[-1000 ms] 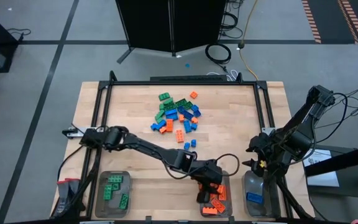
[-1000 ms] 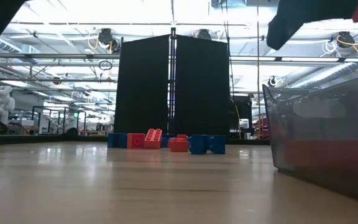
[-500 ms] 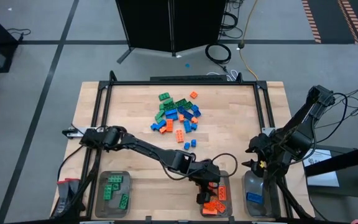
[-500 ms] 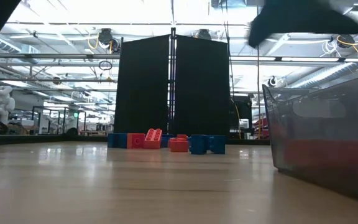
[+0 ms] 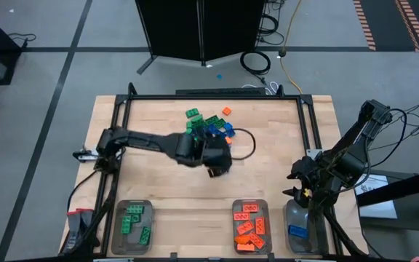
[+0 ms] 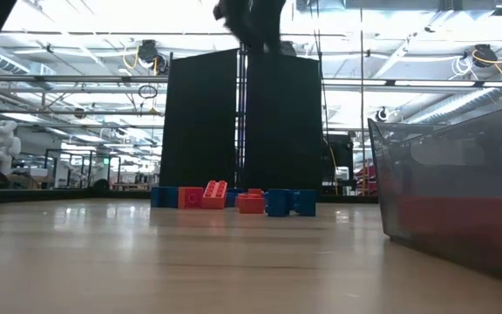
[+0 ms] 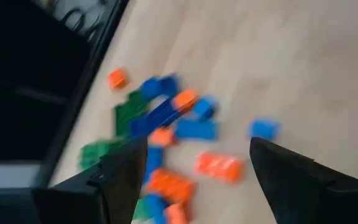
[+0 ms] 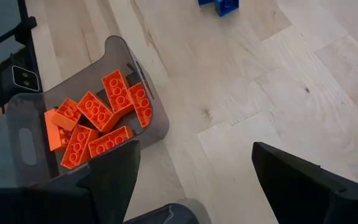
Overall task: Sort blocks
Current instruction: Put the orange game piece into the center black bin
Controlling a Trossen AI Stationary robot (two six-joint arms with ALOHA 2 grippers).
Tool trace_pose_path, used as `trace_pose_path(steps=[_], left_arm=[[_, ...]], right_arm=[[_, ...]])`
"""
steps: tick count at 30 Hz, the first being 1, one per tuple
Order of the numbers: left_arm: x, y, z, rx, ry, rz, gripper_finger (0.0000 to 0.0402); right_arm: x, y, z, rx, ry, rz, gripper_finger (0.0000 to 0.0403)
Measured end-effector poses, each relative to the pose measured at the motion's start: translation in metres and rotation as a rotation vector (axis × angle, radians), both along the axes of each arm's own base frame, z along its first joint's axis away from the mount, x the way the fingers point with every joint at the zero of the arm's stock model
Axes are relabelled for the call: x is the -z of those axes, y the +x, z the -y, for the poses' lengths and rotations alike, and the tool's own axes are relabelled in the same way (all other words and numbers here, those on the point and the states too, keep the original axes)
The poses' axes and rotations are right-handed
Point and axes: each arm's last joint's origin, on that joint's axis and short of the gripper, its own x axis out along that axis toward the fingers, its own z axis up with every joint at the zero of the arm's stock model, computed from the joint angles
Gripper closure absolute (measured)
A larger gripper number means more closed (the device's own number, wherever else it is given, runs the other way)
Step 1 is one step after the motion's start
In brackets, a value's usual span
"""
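Observation:
The blocks, a loose pile of green, blue and orange bricks, lie on the wooden table toward its far middle; the low view shows them as a row. My left gripper hangs open and empty over the pile's near edge, and its wrist view looks down on the bricks between its fingers. My right gripper waits open and empty at the table's right, above the tray that holds a blue brick.
Three clear trays stand along the near edge: one with green bricks, one with orange bricks, one with a blue brick. A black frame borders the table. Bare wood lies between pile and trays.
My left gripper has risen from the orange tray at the near edge and swung toward the far edge and the left, ending above the near side of the block pile. Its wrist has tipped. My right arm has kept still.

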Motion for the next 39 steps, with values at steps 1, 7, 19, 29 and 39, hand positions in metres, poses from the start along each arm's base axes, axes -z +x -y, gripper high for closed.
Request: trace_pose_path(steps=[1,7,19,29,39], left_arm=[[0.006,0.001,-0.006,-0.006,0.007,-0.028,0.0114],[0.060,0.005,-0.048,-0.331,-0.205,0.034,0.0114],[0.105,0.001,-0.048,-0.851,-0.454,0.213,0.0114],[0.156,0.022,-0.021,-0.859,-0.525,0.172,0.0114],[0.175,0.023,-0.016,-0.880,-0.480,0.141,0.0114]], right_arm=[[0.000,0.000,0.000,0.000,-0.001,0.000,0.0099],[0.000,0.000,0.000,0.000,-0.005,-0.003,0.0099],[0.000,0.000,0.002,-0.007,-0.054,0.027,0.0099],[0.000,0.000,0.002,-0.002,-0.059,0.033,0.0099],[0.000,0.000,0.002,-0.002,-0.057,0.031,0.0099]])
